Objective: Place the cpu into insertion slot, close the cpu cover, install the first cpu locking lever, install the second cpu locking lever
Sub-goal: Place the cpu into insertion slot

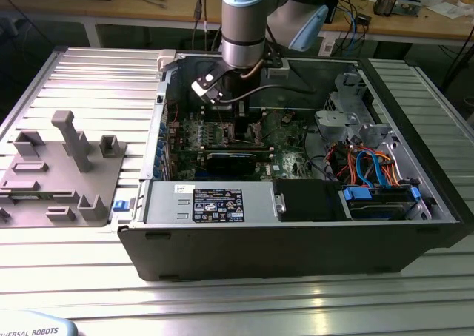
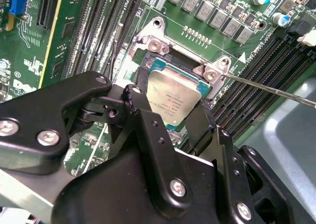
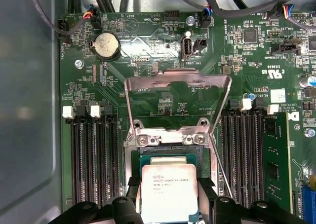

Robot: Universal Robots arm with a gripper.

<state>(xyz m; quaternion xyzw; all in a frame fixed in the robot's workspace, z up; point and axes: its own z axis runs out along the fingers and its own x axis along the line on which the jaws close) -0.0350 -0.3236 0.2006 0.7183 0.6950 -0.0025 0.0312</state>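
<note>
The end effector [image 3: 169,184] pinches the printed cpu [image 2: 173,98] over the insertion slot [image 3: 165,152].

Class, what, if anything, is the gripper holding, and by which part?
The cpu, which the gripper appears to pinch by two opposite side edges.

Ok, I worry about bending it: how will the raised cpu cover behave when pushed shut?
The cpu cover is a thin metal frame with a cut-out middle, so probably light and slightly springy if pressed off-centre. It stands swung up from its hinged end by the cpu, so a push should likely pivot it, not slide it.
</note>
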